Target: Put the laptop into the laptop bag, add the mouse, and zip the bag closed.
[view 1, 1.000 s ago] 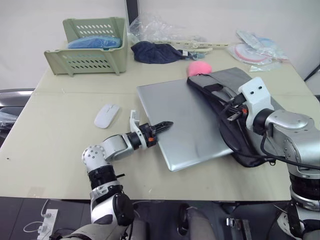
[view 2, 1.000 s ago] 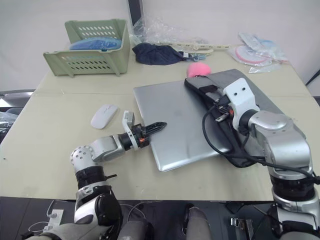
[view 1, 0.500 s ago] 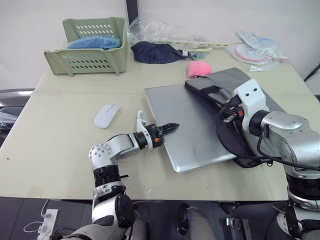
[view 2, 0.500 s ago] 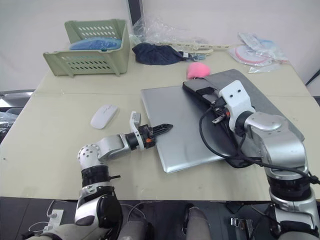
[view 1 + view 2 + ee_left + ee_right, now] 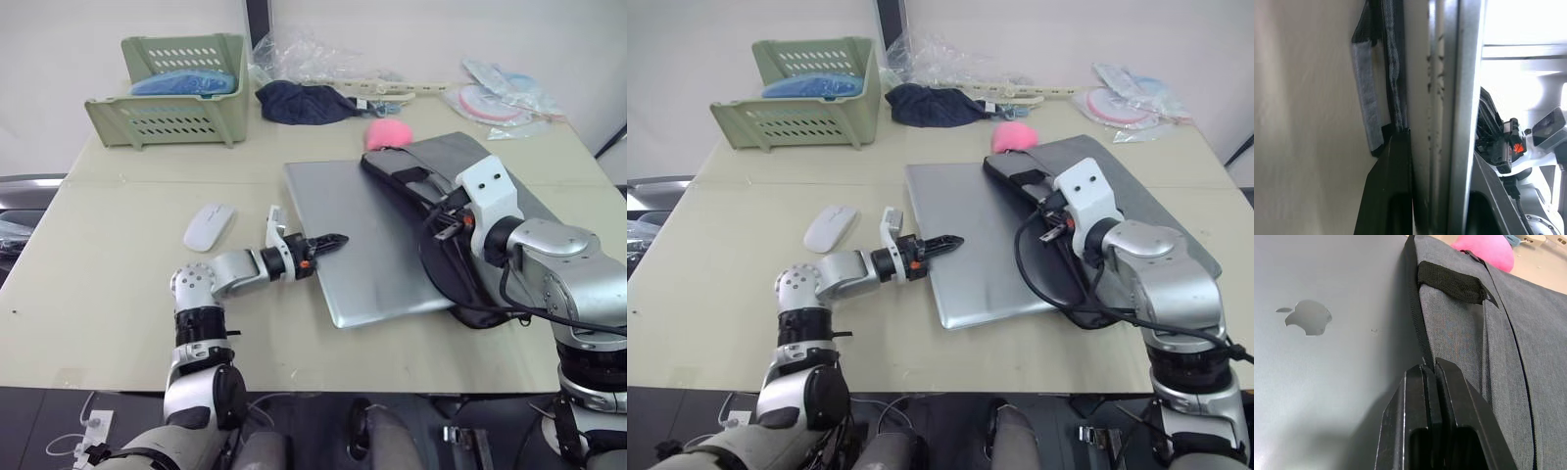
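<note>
Our left gripper (image 5: 333,240), pinched on the laptop (image 5: 367,245) at its left edge, feeds it half into the laptop bag (image 5: 470,211). Our right gripper (image 5: 1435,369) clamps the bag's lip — if that slips, the mouth closes and the laptop jams.

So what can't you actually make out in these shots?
- How far the laptop sits inside the bag: head views, the bag's flap and right arm cover that edge.
- What the right gripper pinches: right wrist view, its shut fingers hide the spot at the bag's edge.
- The basket's blue contents: head views, the wall hides most.
</note>
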Tool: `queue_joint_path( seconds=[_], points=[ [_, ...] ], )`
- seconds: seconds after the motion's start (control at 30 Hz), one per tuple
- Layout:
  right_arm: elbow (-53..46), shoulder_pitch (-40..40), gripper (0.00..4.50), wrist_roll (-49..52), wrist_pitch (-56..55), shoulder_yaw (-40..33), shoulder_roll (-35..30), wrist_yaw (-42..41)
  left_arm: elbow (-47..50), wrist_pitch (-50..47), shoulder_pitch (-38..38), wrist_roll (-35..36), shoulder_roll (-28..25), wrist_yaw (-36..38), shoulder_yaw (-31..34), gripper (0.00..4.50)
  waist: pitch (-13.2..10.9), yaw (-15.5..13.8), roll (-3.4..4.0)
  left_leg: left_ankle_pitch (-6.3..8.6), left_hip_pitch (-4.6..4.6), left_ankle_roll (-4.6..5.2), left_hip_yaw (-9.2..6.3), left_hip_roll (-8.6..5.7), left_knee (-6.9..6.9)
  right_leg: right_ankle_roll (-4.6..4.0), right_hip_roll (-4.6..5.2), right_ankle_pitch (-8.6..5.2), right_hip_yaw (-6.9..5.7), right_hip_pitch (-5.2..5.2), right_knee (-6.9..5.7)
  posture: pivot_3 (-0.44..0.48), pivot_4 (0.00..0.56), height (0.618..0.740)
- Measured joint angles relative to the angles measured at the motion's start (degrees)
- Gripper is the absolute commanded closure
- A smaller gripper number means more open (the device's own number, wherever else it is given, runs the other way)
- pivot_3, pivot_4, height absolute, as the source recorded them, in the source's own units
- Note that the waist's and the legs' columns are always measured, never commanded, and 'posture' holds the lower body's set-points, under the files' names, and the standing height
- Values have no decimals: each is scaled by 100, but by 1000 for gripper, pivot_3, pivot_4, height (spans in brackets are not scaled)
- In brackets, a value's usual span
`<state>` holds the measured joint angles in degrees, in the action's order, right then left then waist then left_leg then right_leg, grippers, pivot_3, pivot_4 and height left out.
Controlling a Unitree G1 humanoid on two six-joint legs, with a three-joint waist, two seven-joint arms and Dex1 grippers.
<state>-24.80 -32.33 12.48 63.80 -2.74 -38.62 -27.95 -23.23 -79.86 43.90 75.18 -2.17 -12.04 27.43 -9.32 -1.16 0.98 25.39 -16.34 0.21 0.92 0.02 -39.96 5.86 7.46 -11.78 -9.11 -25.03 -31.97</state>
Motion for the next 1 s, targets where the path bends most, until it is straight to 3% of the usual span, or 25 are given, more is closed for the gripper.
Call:
queue_joint_path(
  seconds=[0.4, 0.63, 1.0],
  points=[
    [-53, 0, 4411, 1, 2, 0, 1, 3, -273, 9, 155, -294, -184, 422, -188, 4014, 0, 10, 0, -1, -1, 1, 2, -1, 0, 0, 1, 0, 0, -1, 0, 0, 150, 740],
    [-90, -3, 4411, 9, 24, 6, 89, 18, -258, 157, 48, -362, 458, 449, -390, 4014, 0, 41, 0, -2, 1, 3, 4, -2, 0, 0, 2, 0, 3, -2, -3, 0, 150, 740],
    [-91, -39, 4411, 27, 71, 30, 179, 116, -233, 821, 39, -687, 688, 340, -377, 4014, 0, 47, 1, -3, 1, 5, 6, -2, -1, 0, 3, 1, 5, -3, -5, 0, 150, 740]
  ],
)
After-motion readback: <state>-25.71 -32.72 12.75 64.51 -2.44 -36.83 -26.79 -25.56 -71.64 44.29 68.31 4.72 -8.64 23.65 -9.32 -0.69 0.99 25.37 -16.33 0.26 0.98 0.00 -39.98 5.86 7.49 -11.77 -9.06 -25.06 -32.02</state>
